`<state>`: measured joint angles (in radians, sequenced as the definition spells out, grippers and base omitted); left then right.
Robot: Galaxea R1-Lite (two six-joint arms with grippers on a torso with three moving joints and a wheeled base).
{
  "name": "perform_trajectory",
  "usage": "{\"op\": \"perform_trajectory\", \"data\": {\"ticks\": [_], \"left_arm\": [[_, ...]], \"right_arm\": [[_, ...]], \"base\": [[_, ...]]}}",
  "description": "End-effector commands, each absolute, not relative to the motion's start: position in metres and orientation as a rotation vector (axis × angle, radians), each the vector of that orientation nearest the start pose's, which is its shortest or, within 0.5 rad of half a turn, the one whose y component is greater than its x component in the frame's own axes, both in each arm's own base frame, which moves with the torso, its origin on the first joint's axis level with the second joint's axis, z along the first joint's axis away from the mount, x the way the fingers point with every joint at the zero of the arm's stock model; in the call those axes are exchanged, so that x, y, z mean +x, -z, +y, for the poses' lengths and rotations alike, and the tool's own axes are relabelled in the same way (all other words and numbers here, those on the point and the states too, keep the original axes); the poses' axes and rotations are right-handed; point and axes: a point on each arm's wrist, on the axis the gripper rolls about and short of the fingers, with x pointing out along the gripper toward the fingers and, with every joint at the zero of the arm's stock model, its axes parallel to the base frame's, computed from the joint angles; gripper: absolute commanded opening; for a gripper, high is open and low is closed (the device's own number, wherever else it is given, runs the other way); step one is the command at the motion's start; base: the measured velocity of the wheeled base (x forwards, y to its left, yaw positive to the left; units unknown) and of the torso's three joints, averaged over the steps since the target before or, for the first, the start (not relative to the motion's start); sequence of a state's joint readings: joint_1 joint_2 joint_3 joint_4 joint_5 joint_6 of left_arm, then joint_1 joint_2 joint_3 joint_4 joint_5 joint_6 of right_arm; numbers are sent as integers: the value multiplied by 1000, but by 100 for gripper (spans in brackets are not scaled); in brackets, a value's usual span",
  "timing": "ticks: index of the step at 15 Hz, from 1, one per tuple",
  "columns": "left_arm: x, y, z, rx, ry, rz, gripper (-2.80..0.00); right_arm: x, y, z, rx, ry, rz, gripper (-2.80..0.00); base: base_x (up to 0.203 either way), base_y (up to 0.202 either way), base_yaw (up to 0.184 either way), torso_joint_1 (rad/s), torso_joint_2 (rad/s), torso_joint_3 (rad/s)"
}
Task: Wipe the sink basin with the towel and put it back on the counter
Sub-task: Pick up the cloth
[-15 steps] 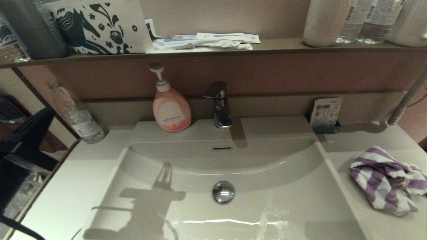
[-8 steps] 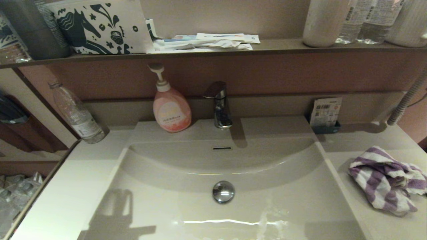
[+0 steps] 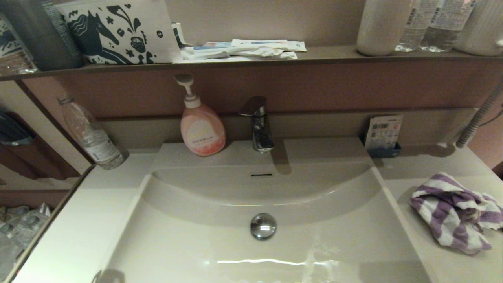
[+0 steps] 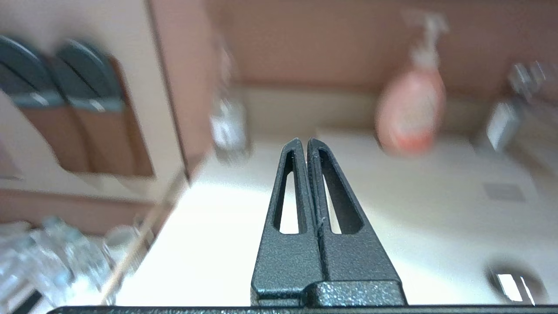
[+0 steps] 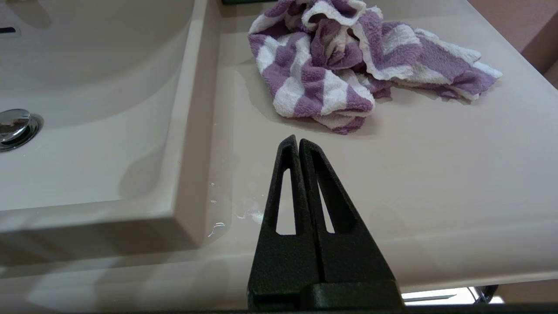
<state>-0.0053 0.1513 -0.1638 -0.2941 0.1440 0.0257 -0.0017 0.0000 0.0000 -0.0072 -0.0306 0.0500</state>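
Note:
The purple-and-white striped towel (image 3: pixel 456 212) lies crumpled on the counter (image 3: pixel 432 169) to the right of the sink basin (image 3: pixel 220 251); it also shows in the right wrist view, towel (image 5: pixel 344 65). The basin holds nothing; its chrome drain plug (image 3: pixel 263 226) sits at the middle. Neither arm shows in the head view. My right gripper (image 5: pixel 298 140) is shut and empty, low over the counter's front edge, short of the towel. My left gripper (image 4: pixel 303 141) is shut and empty, above the counter's left part.
A pink soap pump bottle (image 3: pixel 201 129) and the chrome faucet (image 3: pixel 259 124) stand behind the basin. A clear plastic bottle (image 3: pixel 91 135) stands at the back left. A small packet holder (image 3: pixel 384 135) stands at the back right. The brown shelf (image 3: pixel 251 59) above carries bottles and packets.
The left arm, dark at the head view's left edge a second ago, has left that view, and its shadow has slid off the basin's front left. The towel has not moved.

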Motion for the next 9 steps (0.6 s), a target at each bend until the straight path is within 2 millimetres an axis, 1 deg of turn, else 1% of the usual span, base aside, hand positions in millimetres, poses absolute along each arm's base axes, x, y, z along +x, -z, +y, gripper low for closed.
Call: {"op": "perform_trajectory", "data": {"ticks": [1,4,6,7,9], "left_arm": [[-40,-133,2,11,-99,-291,-280],[-35,-117,1,21,-45,-216,-280],[-26,-96,0,27,7,-147,-280],[-24,-91,0,27,15,-129,-280],[-23,-88,0,28,15,-118,-280]], "right_arm": [[-23,-76,-1,51,32,-8,-280],[-23,-76,-1,51,32,-8,-280],[-23,-76,-1,51,32,-8,-280],[-23,-76,-1,51,32,-8,-280],[-23,-76,-1,51,32,-8,-280]], "base": [[0,0,0,0,0,0],[0,0,0,0,0,0],[0,0,0,0,0,0],[0,0,0,0,0,0],[0,0,0,0,0,0]]}}
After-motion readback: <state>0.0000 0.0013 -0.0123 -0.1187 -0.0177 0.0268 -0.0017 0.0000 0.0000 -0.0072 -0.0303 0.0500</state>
